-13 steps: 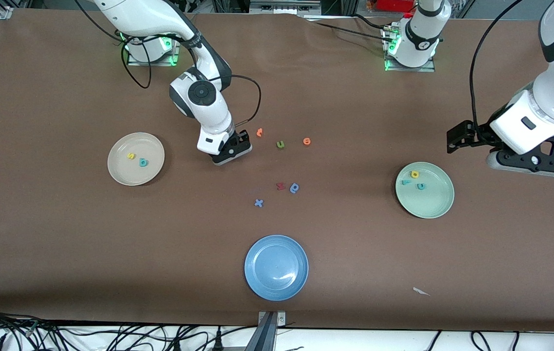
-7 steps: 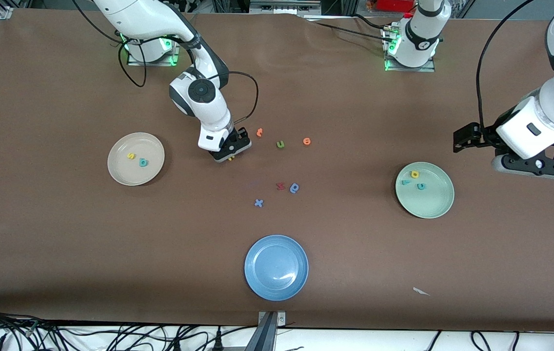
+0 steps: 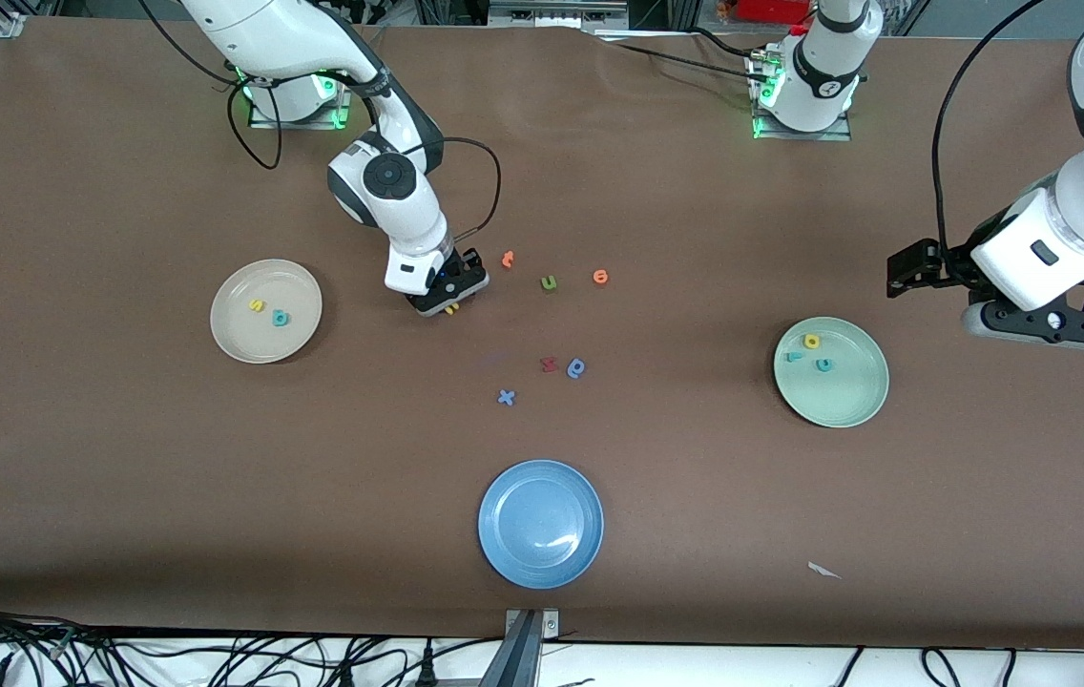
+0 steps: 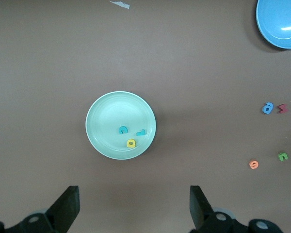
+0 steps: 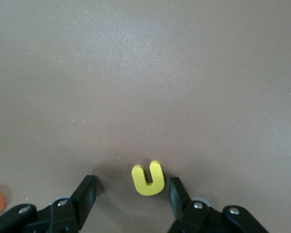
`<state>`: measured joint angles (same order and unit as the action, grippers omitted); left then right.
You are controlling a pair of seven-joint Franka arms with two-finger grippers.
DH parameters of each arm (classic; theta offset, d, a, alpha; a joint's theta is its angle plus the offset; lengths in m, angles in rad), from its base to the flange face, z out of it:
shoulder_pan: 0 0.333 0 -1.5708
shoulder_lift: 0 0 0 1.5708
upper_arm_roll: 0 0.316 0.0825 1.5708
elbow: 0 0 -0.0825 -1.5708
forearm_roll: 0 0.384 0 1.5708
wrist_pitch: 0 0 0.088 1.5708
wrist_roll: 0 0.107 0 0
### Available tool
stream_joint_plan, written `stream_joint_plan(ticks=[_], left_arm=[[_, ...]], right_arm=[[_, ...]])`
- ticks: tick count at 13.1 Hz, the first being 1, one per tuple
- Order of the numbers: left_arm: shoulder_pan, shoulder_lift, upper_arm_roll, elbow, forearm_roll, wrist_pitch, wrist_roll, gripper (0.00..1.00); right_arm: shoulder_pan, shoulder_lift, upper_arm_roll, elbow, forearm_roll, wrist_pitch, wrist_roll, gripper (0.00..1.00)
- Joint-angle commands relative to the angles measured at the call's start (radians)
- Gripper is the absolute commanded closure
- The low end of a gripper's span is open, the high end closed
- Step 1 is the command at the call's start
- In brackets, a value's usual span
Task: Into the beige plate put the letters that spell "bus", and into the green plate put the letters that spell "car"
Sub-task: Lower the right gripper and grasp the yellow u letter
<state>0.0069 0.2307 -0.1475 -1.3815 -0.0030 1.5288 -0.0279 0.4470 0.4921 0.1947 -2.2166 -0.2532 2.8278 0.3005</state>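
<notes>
Since the earlier frame the right gripper (image 3: 448, 297), left of centre in the front view, has shifted slightly up-frame, uncovering the yellow "u" (image 3: 450, 308) below its fingers, and the left gripper (image 3: 1043, 322) has barely moved. In the right wrist view the "u" (image 5: 148, 178) lies flat on the brown table (image 3: 695, 496) between the part-open fingers (image 5: 85, 194), neither finger clearly touching it, so nothing is held. The left gripper is wide open and empty, waiting above the table just up-frame of the green plate (image 3: 852, 405). The green plate (image 4: 99, 121) already holds the teal "c" (image 4: 122, 129), teal "r" (image 4: 141, 132) and yellow "a" (image 4: 131, 143). The beige plate (image 3: 241, 339), at the left of the front view, holds the yellow "s" (image 3: 257, 306) and teal "b" (image 3: 281, 318). Judged from this, "car" is finished and the step in hand is the pickup of the last letter of "bus". The next move calls for closing squarely on the thin foam piece, lifting it, and carrying it to the beige plate without disturbing the orange letter (image 3: 508, 259) nearby.
</notes>
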Motion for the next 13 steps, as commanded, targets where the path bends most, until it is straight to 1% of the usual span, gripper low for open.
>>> stream_joint_plan(ticks=[1,3,8,10,11,12,13], left_arm=[[-0.001,-0.013,0.002,0.002,-0.009,-0.012,0.022,0.0],[-0.001,-0.013,0.002,0.002,-0.009,-0.012,0.022,0.0],[0.002,-0.013,0.002,0.002,-0.009,-0.012,0.022,0.0],[0.002,-0.013,0.002,0.002,-0.009,-0.01,0.022,0.0],[0.004,-0.011,0.002,0.002,-0.009,-0.012,0.022,0.0],[0.002,-0.011,0.002,0.002,-0.009,-0.012,0.022,0.0],[0.001,-0.013,0.002,0.002,-0.009,-0.012,0.022,0.0]], right_arm=[[-0.007,-0.003,-0.017,-0.018,-0.014,0.021,-0.056,0.28],[-0.01,0.0,-0.027,-0.015,-0.014,0.021,-0.078,0.28],[-0.01,0.003,-0.027,-0.012,-0.005,0.022,-0.077,0.3],[-0.008,0.003,-0.027,-0.012,-0.005,0.022,-0.072,0.35],[-0.01,0.003,-0.027,-0.012,-0.005,0.022,-0.069,0.41],[-0.008,0.003,-0.027,-0.012,-0.003,0.021,-0.066,0.44],[-0.008,0.003,-0.026,-0.012,-0.003,0.021,-0.064,0.49]])
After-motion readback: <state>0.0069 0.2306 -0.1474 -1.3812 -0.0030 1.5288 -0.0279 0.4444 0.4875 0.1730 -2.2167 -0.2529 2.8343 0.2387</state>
